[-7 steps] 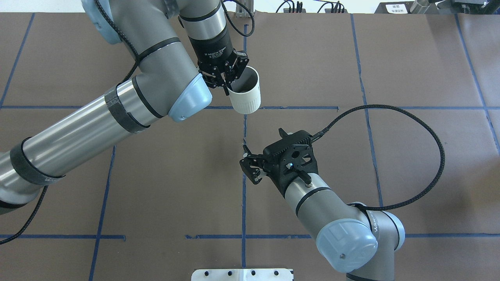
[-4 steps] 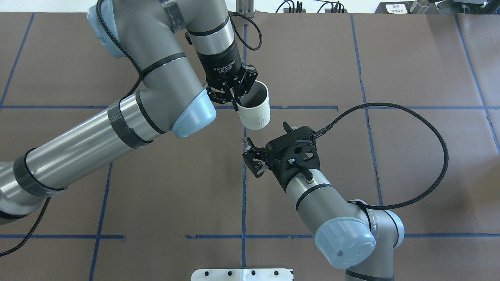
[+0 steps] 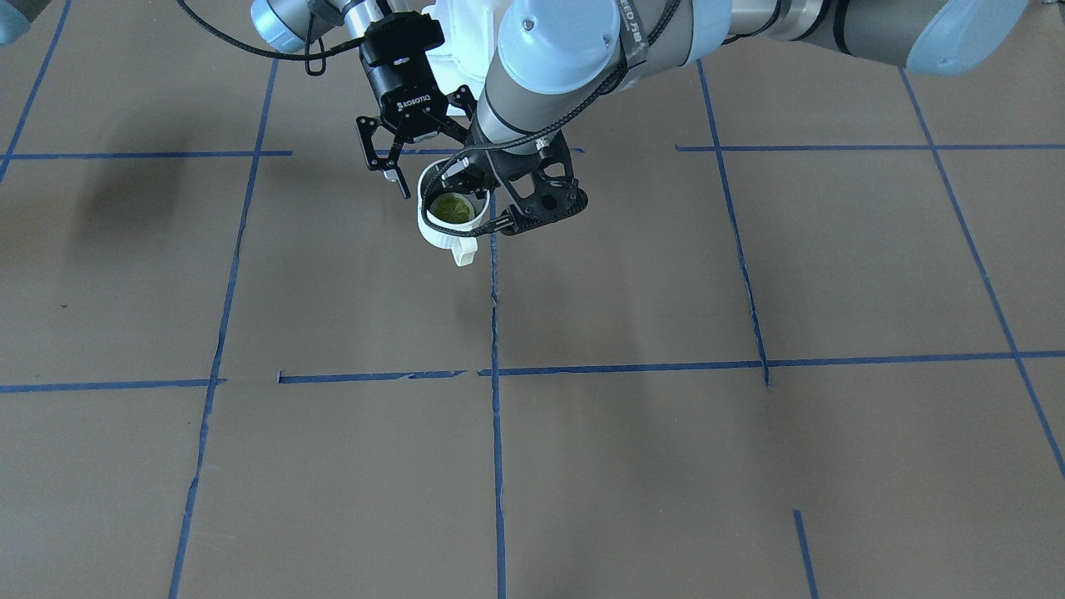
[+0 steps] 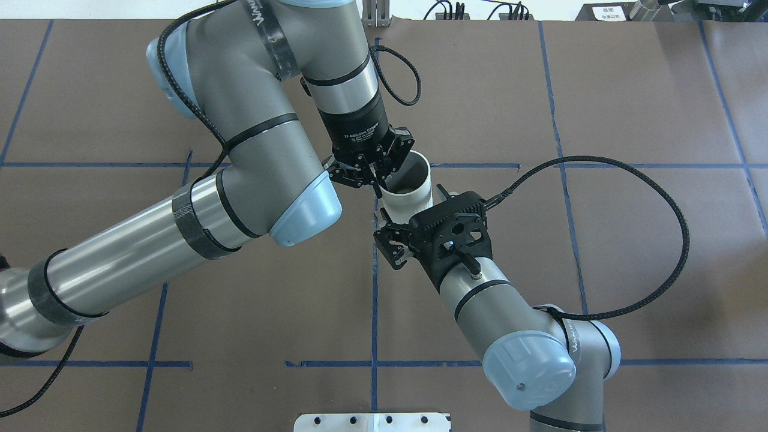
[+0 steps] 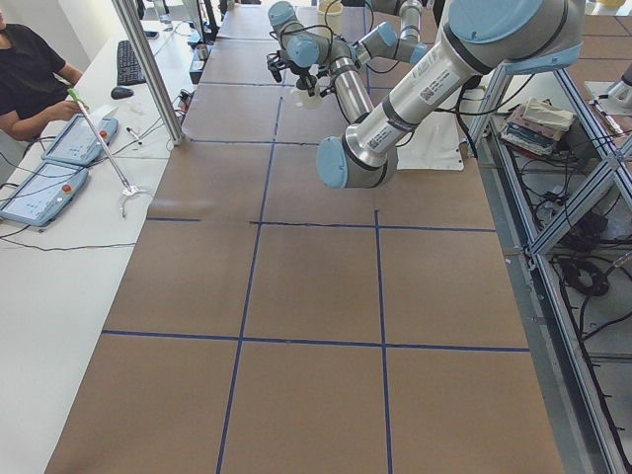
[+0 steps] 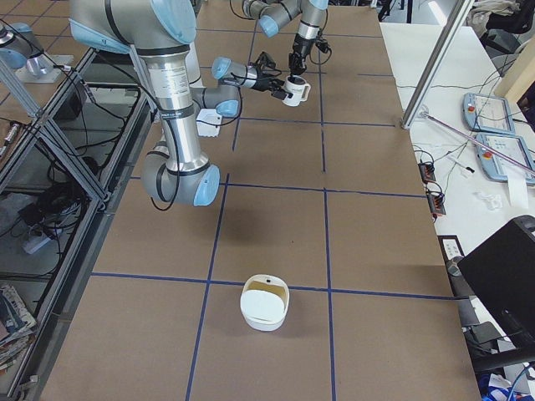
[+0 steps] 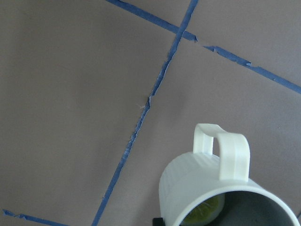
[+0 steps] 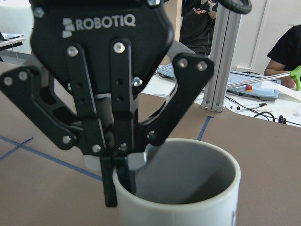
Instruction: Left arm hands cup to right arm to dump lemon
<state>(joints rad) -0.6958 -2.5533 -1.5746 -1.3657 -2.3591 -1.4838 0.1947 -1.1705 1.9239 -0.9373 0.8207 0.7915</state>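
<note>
The off-white cup (image 4: 411, 201) hangs in the air above the table's middle. My left gripper (image 4: 379, 183) is shut on its rim, one finger inside, as the right wrist view shows (image 8: 120, 188). The lemon (image 3: 452, 206) lies inside the cup (image 3: 437, 237) and also shows in the left wrist view (image 7: 207, 213). The cup's handle (image 7: 221, 153) points away from the robot's base. My right gripper (image 4: 385, 247) is open and empty, just short of the cup's lower wall and apart from it. It also shows in the front view (image 3: 423, 170).
A white round container (image 6: 265, 305) stands on the brown table toward its right end. A white base plate (image 4: 372, 422) sits at the robot's edge. Operators and control tablets (image 5: 39, 188) are on a side bench. Blue tape lines grid the table.
My left arm has carried the cup toward the robot and to the right, over to the right gripper. The right gripper has stayed open and has hardly moved.
</note>
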